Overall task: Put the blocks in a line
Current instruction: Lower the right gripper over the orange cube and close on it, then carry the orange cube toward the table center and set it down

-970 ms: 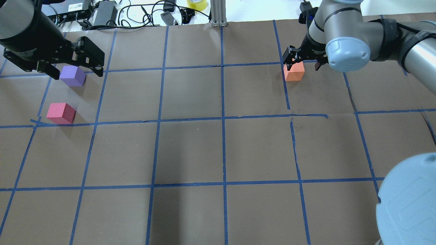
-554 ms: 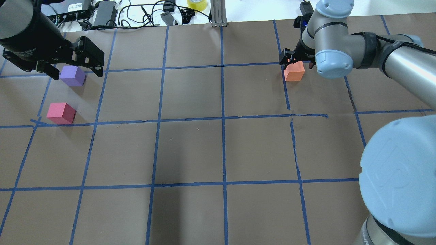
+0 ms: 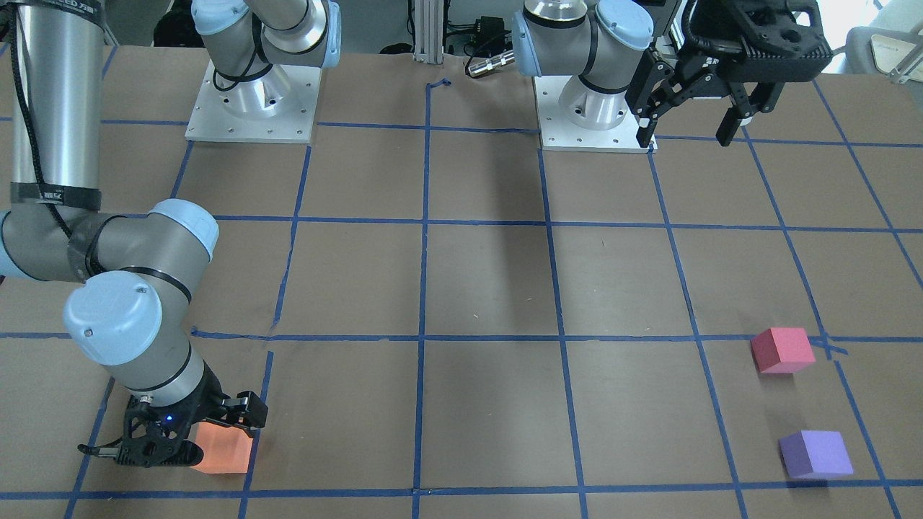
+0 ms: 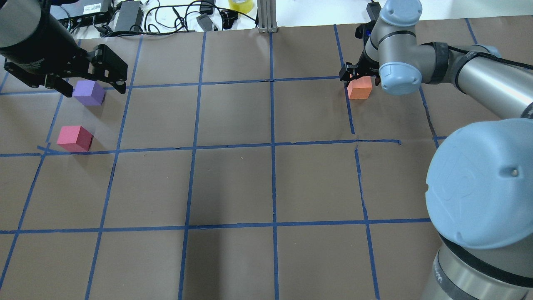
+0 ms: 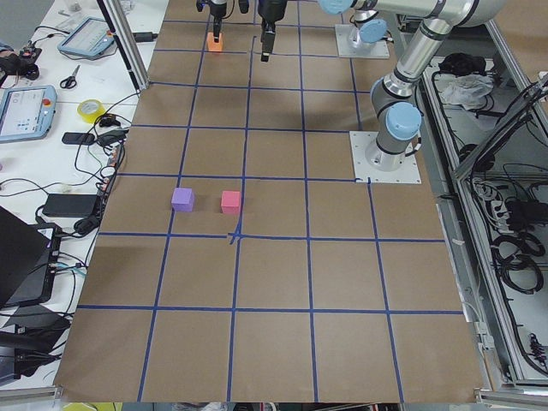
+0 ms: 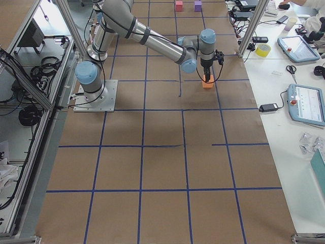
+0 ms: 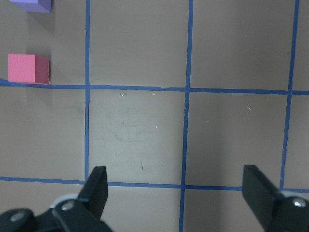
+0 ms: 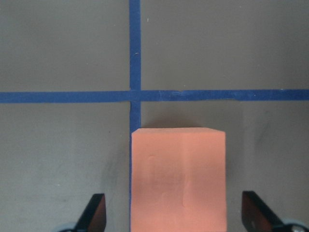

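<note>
Right gripper [image 8: 175,215] has shifted, straddling matte orange cube [image 8: 177,179].

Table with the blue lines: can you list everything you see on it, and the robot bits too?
Table: one, brown paper, under everything.
Tape lines: many, blue, a grid across the table.
Orange block: one, orange, right side, by a tape crossing.
Pinkish-red block: one, pinkish-red, left side.
Purple block: one, purple, just beyond the pinkish-red one.
Tape roll: one, yellow, white bench past the table.
Power adapter: one, black, same bench, among cables.
Robot arms: two, silver with pale-blue caps.
Left claw: one, black, open, high up, empty.
Right claw: one, black, open, down around the orange block, gaps both sides.
</note>
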